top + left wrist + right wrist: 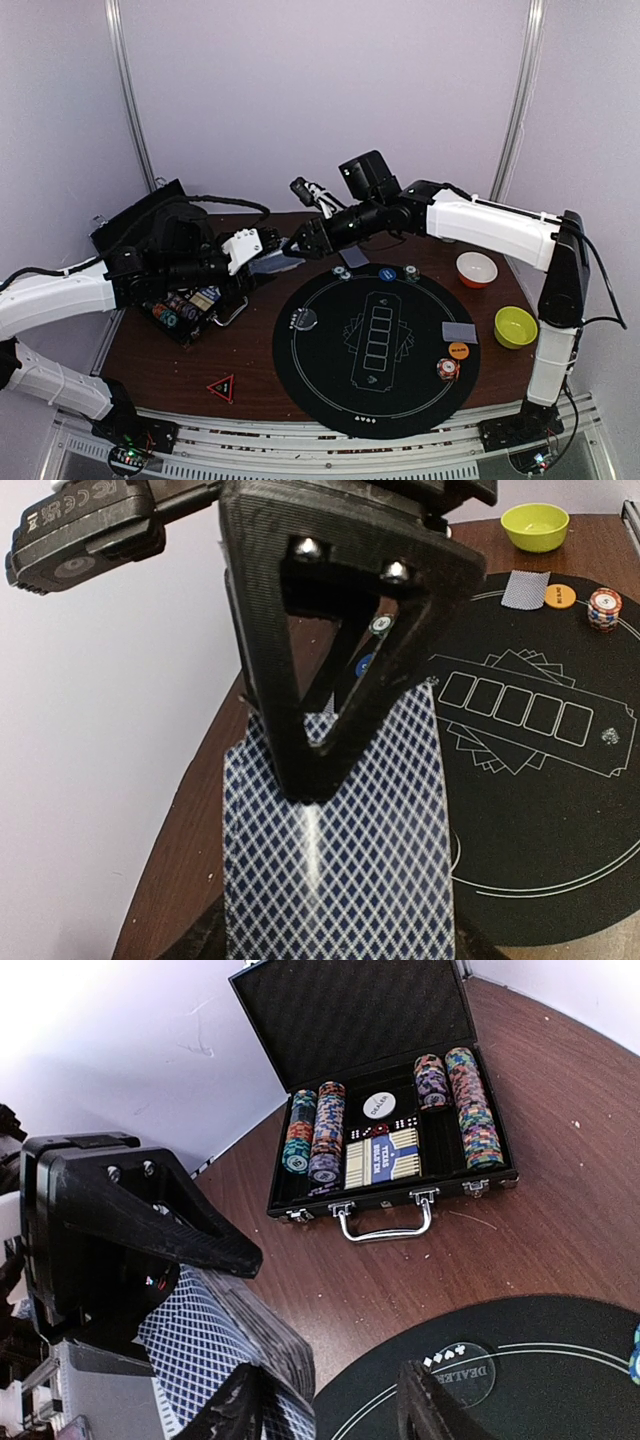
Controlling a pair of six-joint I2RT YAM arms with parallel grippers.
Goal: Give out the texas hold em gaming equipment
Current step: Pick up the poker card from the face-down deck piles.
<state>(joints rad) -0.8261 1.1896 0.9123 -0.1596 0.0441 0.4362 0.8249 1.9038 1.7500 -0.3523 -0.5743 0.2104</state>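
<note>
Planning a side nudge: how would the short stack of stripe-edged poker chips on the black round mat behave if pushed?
The short stack of stripe-edged poker chips is loose discs, so a push would probably shear or topple it. The black round mat looks matte, so the bottom chip likely drags rather than glides.

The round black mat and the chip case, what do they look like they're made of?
The mat looks like soft rubber or felt-topped fabric: matte black, lying flat, with white lines printed on it. The chip case seems to be a hard shell with a foam-like textured lid lining, shiny metal latches and a metal handle. The shell's own material isn't clear.
</note>
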